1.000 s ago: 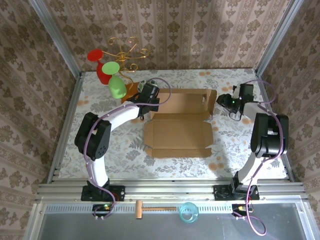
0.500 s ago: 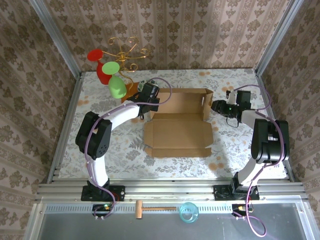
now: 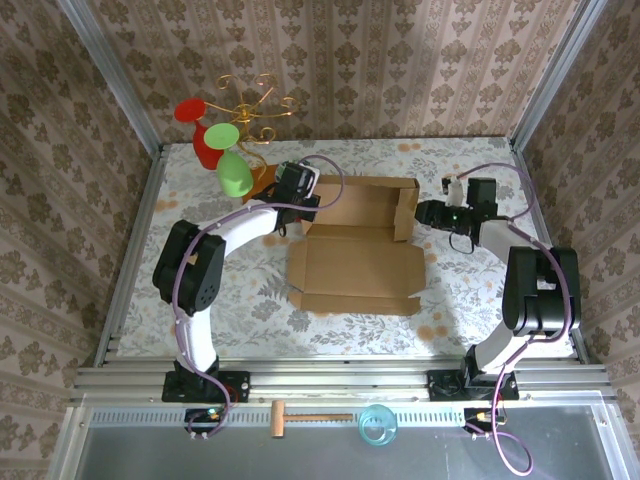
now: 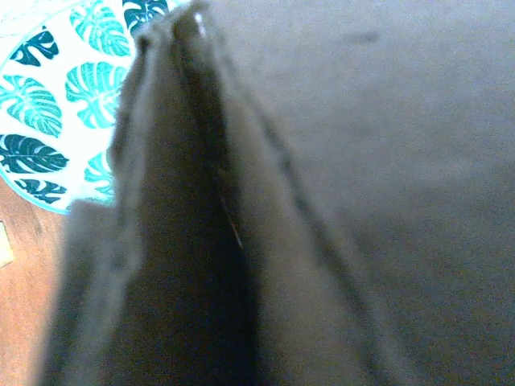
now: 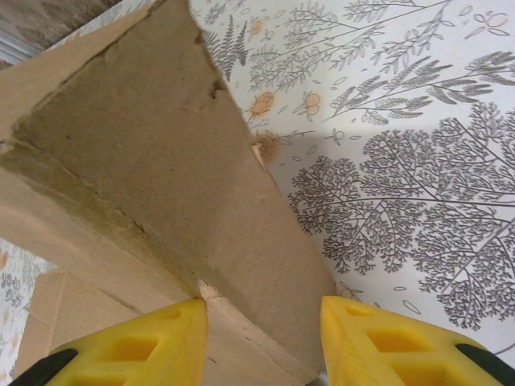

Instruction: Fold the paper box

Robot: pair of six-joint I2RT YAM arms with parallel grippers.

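The paper box lies open mid-table, its brown base flat. Its back panel stands up, and the right side flap stands nearly upright. My right gripper is against that flap from the right. In the right wrist view it is open, yellow fingers apart, with the flap's lower edge between them. My left gripper sits at the box's back-left corner. The left wrist view has blurred cardboard pressed close, hiding the fingers.
A gold wire stand with red and green cups rises at the back left on a wooden base, close to my left gripper. A wooden mallet and a blue ring lie on the front rail. Patterned walls enclose the table.
My right gripper moved left and the box's right side flap moved left too, still standing nearly upright. The left arm barely shifted.
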